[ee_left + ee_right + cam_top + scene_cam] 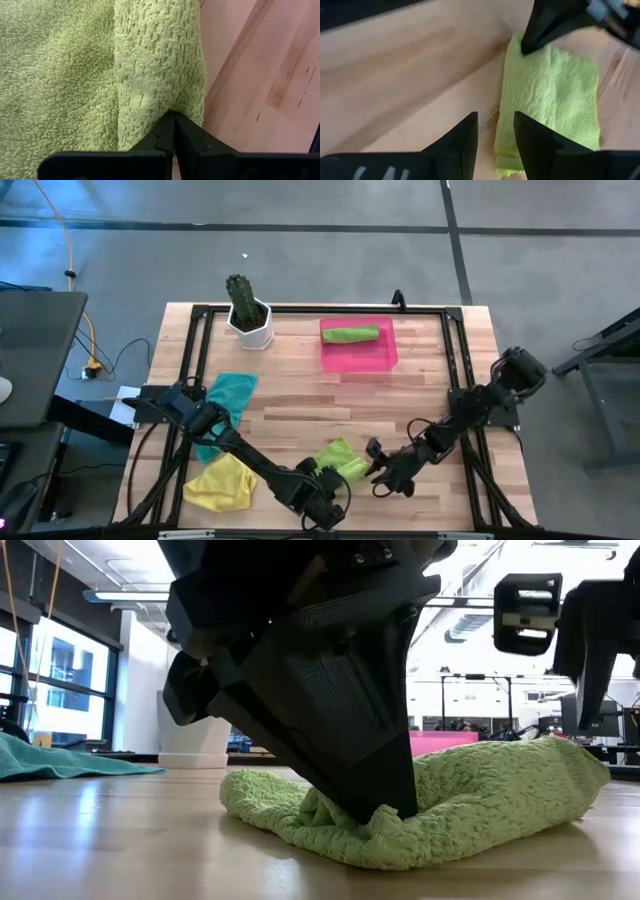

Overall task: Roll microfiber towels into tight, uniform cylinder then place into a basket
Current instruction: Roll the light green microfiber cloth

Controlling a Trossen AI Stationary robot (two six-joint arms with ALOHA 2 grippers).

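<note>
- Left gripper [338, 480], at the bottom centre of the high view, has its jaws together, tips pressed on the lime towel [340, 459].
- Right gripper [376, 473], jaws apart, sits just right of that towel, holding nothing.
- Basket [358, 356], upper centre, holds a rolled green towel [350, 334].

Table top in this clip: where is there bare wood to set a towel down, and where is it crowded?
Bare wood lies between the pink basket and the lime towel, and right of the basket. The near edge is crowded: left gripper shut on the lime towel, right gripper open beside it, yellow towel and teal towel leftward.
</note>
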